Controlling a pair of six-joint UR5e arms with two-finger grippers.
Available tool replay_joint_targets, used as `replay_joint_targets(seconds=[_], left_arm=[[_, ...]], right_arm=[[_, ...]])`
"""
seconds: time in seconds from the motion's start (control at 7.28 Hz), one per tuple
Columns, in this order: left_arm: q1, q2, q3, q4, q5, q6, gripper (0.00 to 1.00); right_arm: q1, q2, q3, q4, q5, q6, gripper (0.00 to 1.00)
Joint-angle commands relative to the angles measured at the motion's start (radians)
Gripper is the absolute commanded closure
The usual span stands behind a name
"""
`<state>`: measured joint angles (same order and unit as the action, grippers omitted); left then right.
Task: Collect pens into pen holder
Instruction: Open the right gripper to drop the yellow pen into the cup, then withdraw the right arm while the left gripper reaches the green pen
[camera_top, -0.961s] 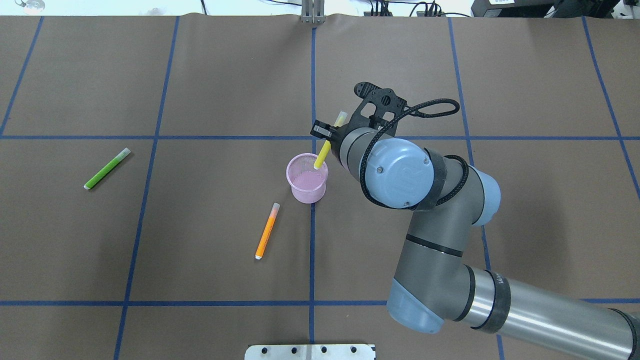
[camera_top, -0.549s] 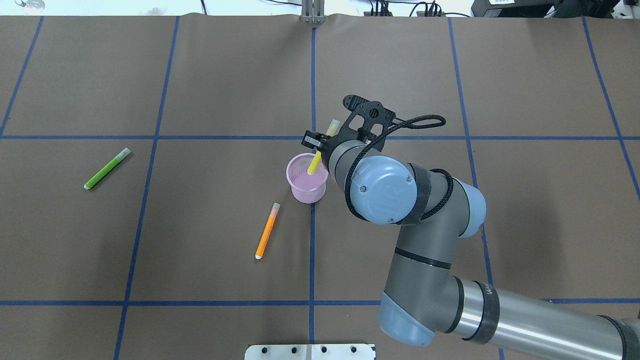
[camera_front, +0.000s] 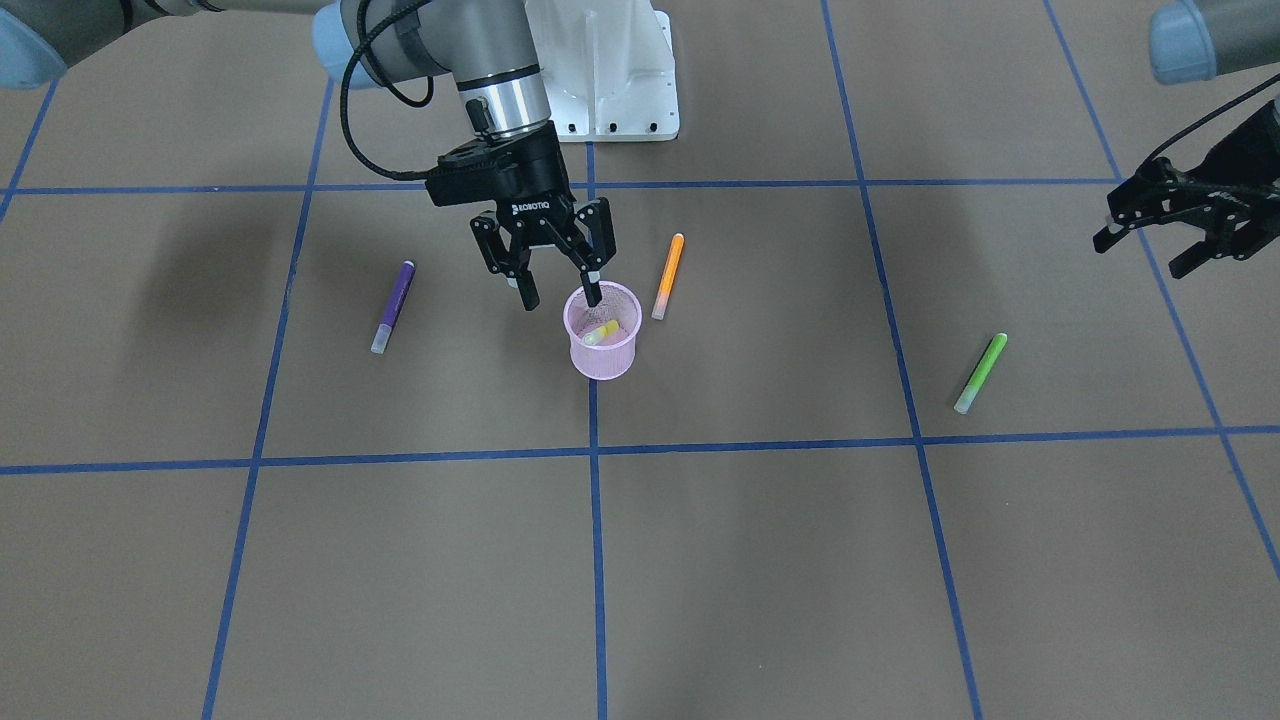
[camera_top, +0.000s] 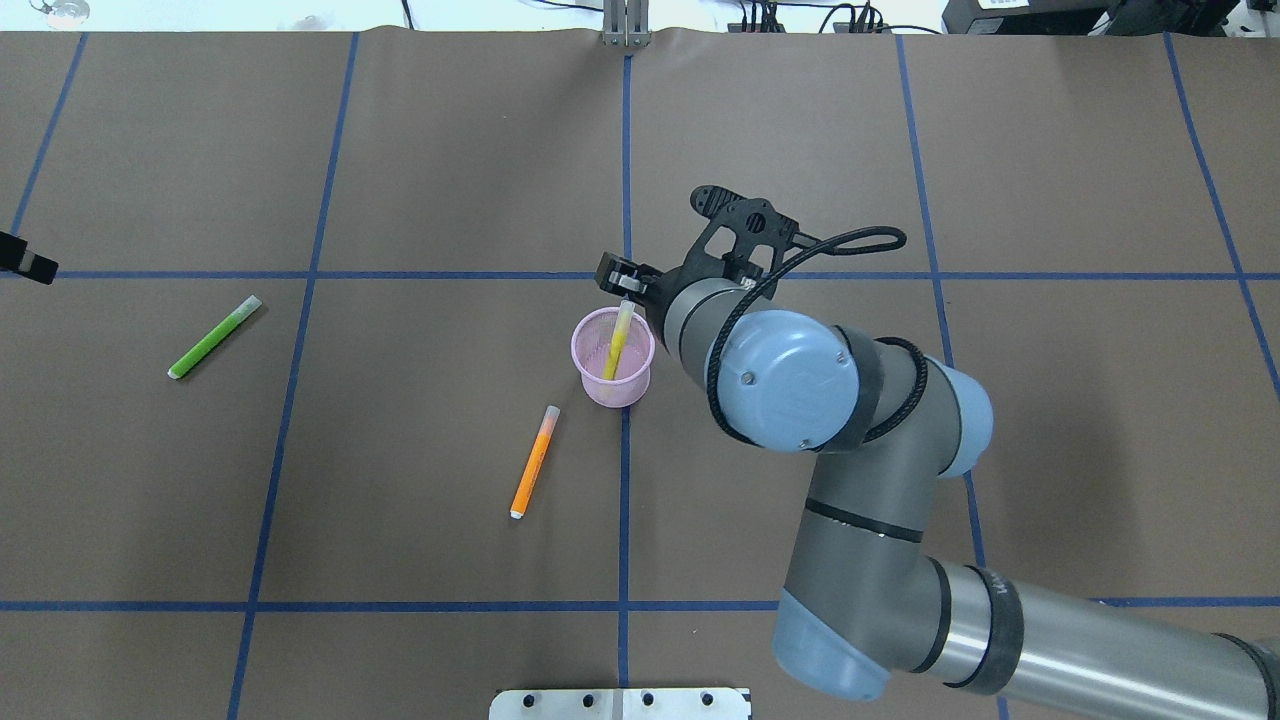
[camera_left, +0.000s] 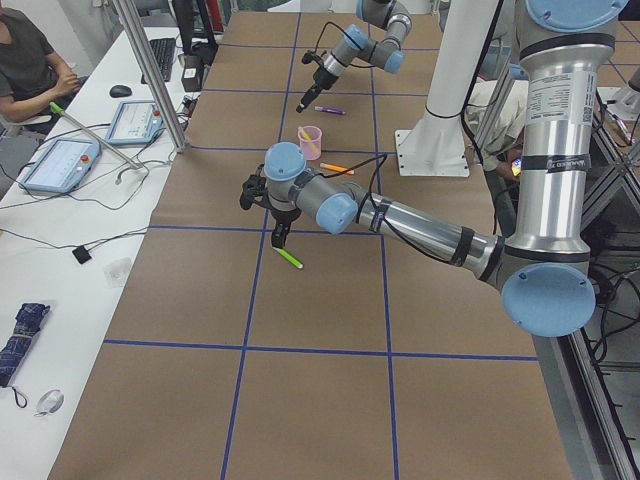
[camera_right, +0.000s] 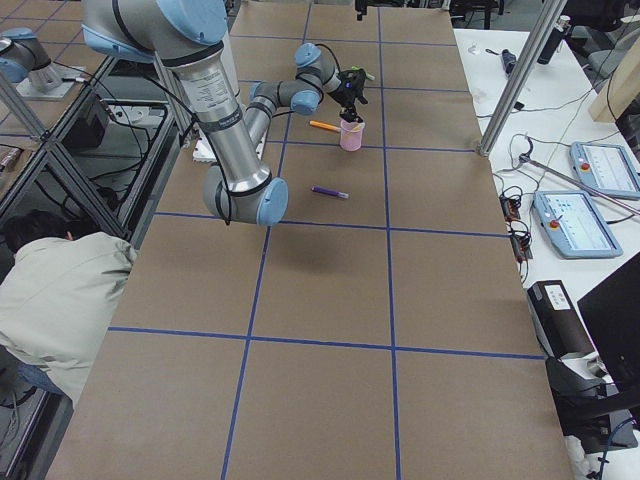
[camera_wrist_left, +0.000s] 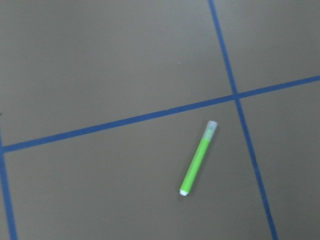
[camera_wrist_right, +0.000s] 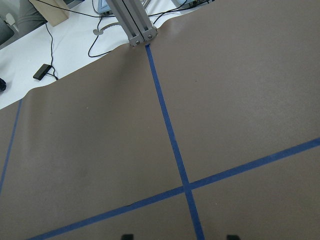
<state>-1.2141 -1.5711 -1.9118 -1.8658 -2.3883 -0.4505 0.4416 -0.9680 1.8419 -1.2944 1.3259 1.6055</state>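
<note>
The pink mesh pen holder (camera_front: 575, 352) (camera_top: 590, 375) stands near the table's centre. A yellow pen (camera_front: 600, 333) (camera_top: 617, 345) leans inside it. My right gripper (camera_front: 561, 298) hovers just above the holder's rim, open and empty. An orange pen (camera_front: 667, 276) (camera_top: 534, 461) lies beside the holder. A purple pen (camera_front: 393, 306) lies on its other side, hidden under my right arm in the overhead view. A green pen (camera_front: 980, 373) (camera_top: 214, 338) (camera_wrist_left: 198, 158) lies far to my left. My left gripper (camera_front: 1138, 258) is open, above the table near the green pen.
The table is covered in brown paper with blue tape grid lines. The white robot base (camera_front: 610, 70) stands at the robot's edge. A metal post (camera_top: 625, 25) is at the far edge.
My right gripper opened and let go of the yellow pen, which dropped into the pen holder. A fingertip of my left gripper came into the overhead view's left edge.
</note>
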Motion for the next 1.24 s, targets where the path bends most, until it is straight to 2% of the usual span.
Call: replay_joint_targets(seconds=[0.0,0.14,0.27,0.41,0.55,0.69,0.96,1.1], left_arm=[[0.165,-0.007,-0.009,-0.019,0.214,-0.031,0.01],[0.253,-0.015,0.005,-0.012,0.268,0.005,0.01],[0.274,-0.027,0.037,0.003,0.267,0.135,0.05],[0.275,-0.076,0.083,0.049,0.261,0.265,0.06],[0.275,-0.172,0.129,0.151,0.261,0.306,0.07],[0.275,-0.235,0.178,0.193,0.259,0.359,0.08],[0.275,-0.315,0.313,0.195,0.241,0.404,0.13],[0.275,-0.319,0.347,0.188,0.239,0.406,0.18]], right_arm=[[0.182,-0.122,0.112,0.004,0.317,-0.027,0.22],[0.325,-0.182,0.118,0.013,0.549,-0.115,0.22],[0.444,-0.245,0.117,0.017,0.722,-0.244,0.22],[0.518,-0.317,0.114,0.017,0.809,-0.375,0.22],[0.557,-0.374,0.112,0.017,0.856,-0.480,0.22],[0.583,-0.415,0.111,0.006,0.875,-0.569,0.21],[0.658,-0.491,0.061,0.001,0.903,-0.816,0.21],[0.673,-0.494,0.030,0.003,0.920,-0.858,0.21]])
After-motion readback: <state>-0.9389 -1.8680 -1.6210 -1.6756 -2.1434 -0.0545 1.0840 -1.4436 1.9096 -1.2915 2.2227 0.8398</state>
